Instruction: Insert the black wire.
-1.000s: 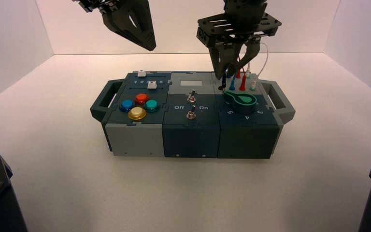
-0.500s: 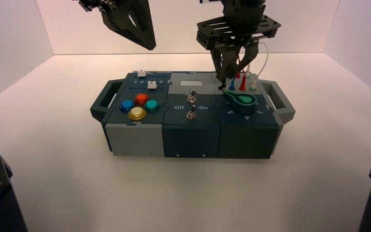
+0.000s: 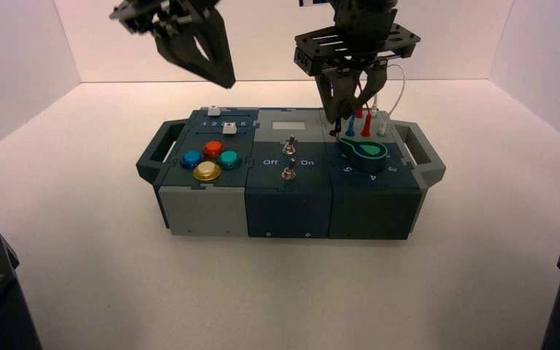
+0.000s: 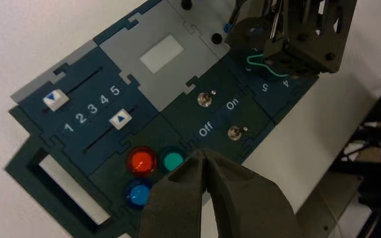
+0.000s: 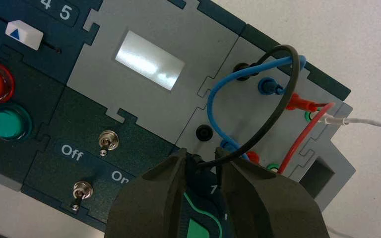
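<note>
The black wire (image 5: 280, 47) loops up from a back-row socket of the box (image 3: 211, 211) to its free black plug (image 5: 194, 160). That plug stands upright just by the empty black front socket (image 5: 204, 131), left of the blue plug. My right gripper (image 5: 201, 154) points down at the socket panel (image 3: 344, 117) and straddles the plug. The plug lies against one finger, a gap shows on its other side, and the wire crosses in front of the other finger. My left gripper (image 4: 204, 152) is shut and empty, hovering high above the coloured buttons (image 3: 205, 159).
Blue, red and white leads (image 5: 213, 99) are plugged in close beside the black socket. The green knob (image 3: 364, 152) sits just in front of the sockets. Two toggle switches (image 5: 107, 141) marked Off and On stand in the middle section.
The right gripper's jaws have narrowed around the black plug, which stays in place. The left arm has shifted a little at the upper left.
</note>
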Controlling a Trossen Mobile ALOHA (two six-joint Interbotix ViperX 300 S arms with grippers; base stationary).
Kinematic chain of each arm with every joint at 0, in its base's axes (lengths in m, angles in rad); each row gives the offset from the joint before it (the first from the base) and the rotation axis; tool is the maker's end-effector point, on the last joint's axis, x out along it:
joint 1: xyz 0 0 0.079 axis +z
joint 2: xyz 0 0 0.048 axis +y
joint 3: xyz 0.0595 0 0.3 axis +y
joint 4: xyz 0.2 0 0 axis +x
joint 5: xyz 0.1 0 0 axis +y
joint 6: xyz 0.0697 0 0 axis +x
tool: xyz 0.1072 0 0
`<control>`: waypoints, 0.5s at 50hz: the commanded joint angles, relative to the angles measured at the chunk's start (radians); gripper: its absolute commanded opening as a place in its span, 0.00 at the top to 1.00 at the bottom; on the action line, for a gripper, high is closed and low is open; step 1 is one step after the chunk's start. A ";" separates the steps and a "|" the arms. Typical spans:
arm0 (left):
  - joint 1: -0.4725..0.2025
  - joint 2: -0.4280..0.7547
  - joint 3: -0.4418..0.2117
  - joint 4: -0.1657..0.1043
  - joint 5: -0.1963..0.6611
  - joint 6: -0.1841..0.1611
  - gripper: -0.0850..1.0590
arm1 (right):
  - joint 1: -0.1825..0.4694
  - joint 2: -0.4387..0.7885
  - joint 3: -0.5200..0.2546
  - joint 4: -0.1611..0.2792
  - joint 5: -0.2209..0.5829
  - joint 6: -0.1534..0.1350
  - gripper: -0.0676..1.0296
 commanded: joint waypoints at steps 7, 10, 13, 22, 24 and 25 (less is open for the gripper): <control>-0.114 -0.034 0.087 -0.055 -0.202 0.000 0.95 | 0.000 -0.014 -0.028 0.000 -0.003 0.003 0.64; -0.126 -0.031 0.100 -0.058 -0.222 -0.005 0.95 | 0.000 -0.012 -0.028 0.000 -0.003 0.003 0.64; -0.130 -0.028 0.110 -0.061 -0.239 -0.012 0.95 | 0.000 -0.011 -0.028 0.002 -0.003 0.003 0.64; -0.137 -0.031 0.176 -0.060 -0.342 -0.009 0.95 | 0.000 -0.003 -0.029 0.000 -0.003 0.002 0.64; -0.137 -0.029 0.179 -0.057 -0.354 -0.002 0.95 | 0.000 -0.002 -0.028 0.000 -0.003 0.002 0.64; -0.135 -0.026 0.176 -0.055 -0.354 0.002 0.95 | 0.000 -0.002 -0.028 0.000 -0.003 0.002 0.64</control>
